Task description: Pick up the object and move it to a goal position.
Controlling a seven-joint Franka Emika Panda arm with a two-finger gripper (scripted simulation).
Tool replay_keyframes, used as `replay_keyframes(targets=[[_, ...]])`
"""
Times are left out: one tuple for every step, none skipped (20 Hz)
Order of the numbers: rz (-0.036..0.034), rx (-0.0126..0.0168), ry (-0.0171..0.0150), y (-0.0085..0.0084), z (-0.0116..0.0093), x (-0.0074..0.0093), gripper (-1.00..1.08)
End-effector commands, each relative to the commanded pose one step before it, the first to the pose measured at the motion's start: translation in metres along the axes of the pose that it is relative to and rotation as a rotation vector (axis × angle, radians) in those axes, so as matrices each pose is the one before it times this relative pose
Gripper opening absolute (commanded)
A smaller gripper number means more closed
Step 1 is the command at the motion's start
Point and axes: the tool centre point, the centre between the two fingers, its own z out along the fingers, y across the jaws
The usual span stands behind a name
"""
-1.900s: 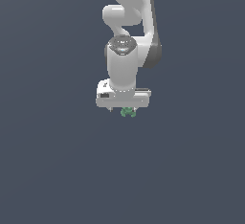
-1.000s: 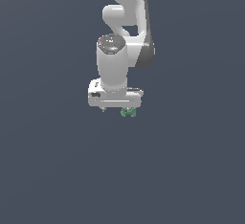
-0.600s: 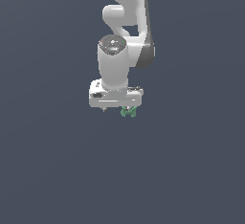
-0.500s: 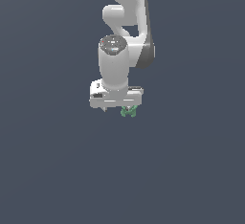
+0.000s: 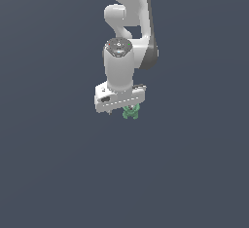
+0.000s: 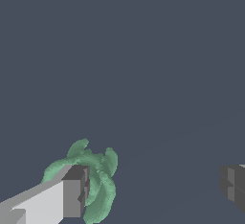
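Flat slate-grey ground fills both views, unmarked and without a visible goal marker, as the white Panda arm [image 5: 127, 37] reaches down with its gripper [image 5: 122, 109] pointed at the floor. The object [image 5: 131, 112], a small lumpy green thing with leaf-like lobes, sits just under the gripper's white body, toward the exterior view's right end of it. In the wrist view the jaws stand wide apart: one grey fingertip [image 6: 76, 192] is right against the green object [image 6: 93, 177], seemingly touching its side, while the other fingertip [image 6: 233, 184] is well apart from it, with bare ground between. The hand is therefore spread and holds nothing. Whether the object rests on the ground cannot be told for certain, though nothing appears to lift it. As a judgement, the task is at an early stage: the approach is made, but the object lies off-centre between the fingers, so centring, closing, lifting and carrying to the goal all remain.
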Motion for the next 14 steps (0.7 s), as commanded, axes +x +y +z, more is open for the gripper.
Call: replay_keyframes(targets=[[-0.07301, 0.00038, -0.00029, -0.00408, 0.00308, -0.00308, 1.00], [-0.02919, 0.00016, -0.00009, -0.00173, 0.00121, -0.00113, 1.00], [-0.02922, 0.00016, -0.00007, -0.00177, 0.00120, -0.00108, 1.00], [-0.02924, 0.00016, -0.00006, -0.00181, 0.00119, -0.00103, 1.00], [-0.02926, 0.00016, -0.00004, -0.00185, 0.00118, -0.00099, 1.00], [-0.02929, 0.00015, -0.00003, -0.00188, 0.00117, -0.00094, 1.00], [-0.02931, 0.00015, -0.00001, -0.00192, 0.00116, -0.00089, 1.00], [-0.02933, 0.00015, 0.00000, -0.00195, 0.00116, -0.00084, 1.00], [-0.02936, 0.00014, 0.00002, -0.00198, 0.00115, -0.00078, 1.00], [-0.02937, 0.00014, 0.00003, -0.00201, 0.00114, -0.00073, 1.00], [-0.02940, 0.00013, 0.00004, -0.00204, 0.00113, -0.00068, 1.00], [-0.02942, 0.00013, 0.00006, -0.00207, 0.00112, -0.00062, 1.00], [-0.02944, 0.00012, 0.00007, -0.00209, 0.00111, -0.00057, 1.00], [-0.02947, 0.00012, 0.00008, -0.00212, 0.00110, -0.00051, 1.00]])
